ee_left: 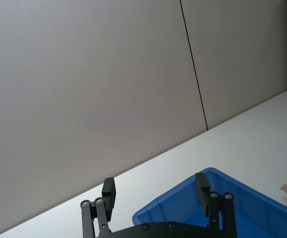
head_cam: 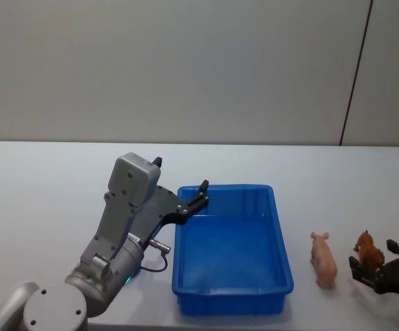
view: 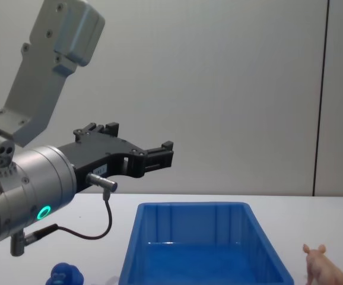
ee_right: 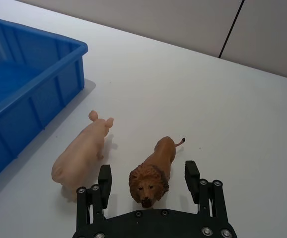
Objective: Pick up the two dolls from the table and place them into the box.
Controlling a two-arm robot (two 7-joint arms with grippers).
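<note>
Closest in, the left arm (view: pixel 23 184) bulks over the left of the table (head_cam: pixel 41 172), and the left gripper (ee_left: pixel 155 184) hangs above the far left corner of the box (head_cam: pixel 228 187), jaws spread and empty. Low beside that arm sits the blue figure (view: pixel 64 275), outside the box. A sweep of the arm or its loose cable could knock it away.

The box stands mid-table and looks empty, so neither doll is in yet. Because the left gripper hangs over the box, a delivery from the other side risks a clash of arms above it.

Right of the box stands the pig (head_cam: pixel 323 261), upright and well clear of the wall. Just beside it is the lion (ee_right: pixel 161 158), also on its feet.

At the far right, the right gripper (ee_right: pixel 148 173) is low, jaws released and straddling the lion's head, with a gap on either side. That is the weak point. Closing on the rounded mane rather than the trunk may let the toy twist or squirt out. The finger nearer the pig stands close by its rump, so pushing further forward could tip or shove the pig. A low carry afterwards could snag the box's right rim.
</note>
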